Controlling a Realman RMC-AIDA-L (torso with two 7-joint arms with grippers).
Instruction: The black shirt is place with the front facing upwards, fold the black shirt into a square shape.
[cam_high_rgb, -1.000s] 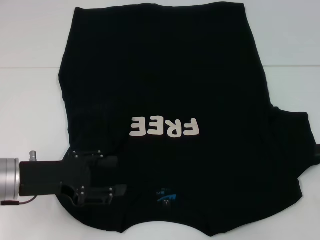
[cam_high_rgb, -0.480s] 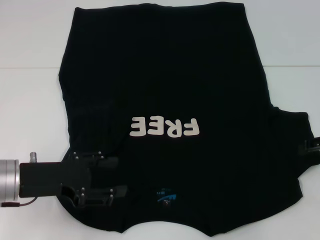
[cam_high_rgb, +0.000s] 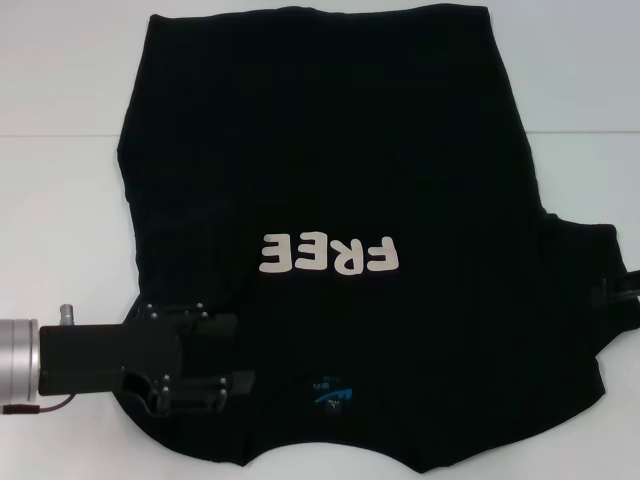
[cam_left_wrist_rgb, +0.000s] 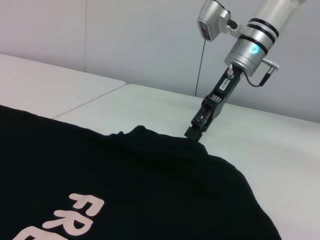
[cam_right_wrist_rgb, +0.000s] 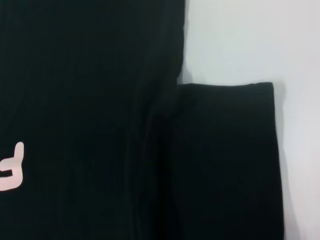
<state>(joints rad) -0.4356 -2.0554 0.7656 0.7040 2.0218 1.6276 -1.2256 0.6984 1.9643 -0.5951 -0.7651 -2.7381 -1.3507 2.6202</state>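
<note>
Lying flat on the white table (cam_high_rgb: 60, 200), the large black cloth "FREE" T-shirt (cam_high_rgb: 330, 150) has the left gripper (cam_high_rgb: 235, 352) parted over its folded left side and the right gripper (cam_left_wrist_rgb: 196, 134) at its right sleeve, where its grip cannot be made out.

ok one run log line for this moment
black shirt flat, print up, left sleeve folded in | left gripper over folded sleeve | right gripper at right sleeve edge

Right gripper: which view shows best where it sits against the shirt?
The left wrist view: the right gripper points down at the black shirt, at its sleeve edge. The head view catches only a sliver of it at the frame's edge. The right wrist view shows only sleeve, table and the shirt body with a bit of the print.
</note>
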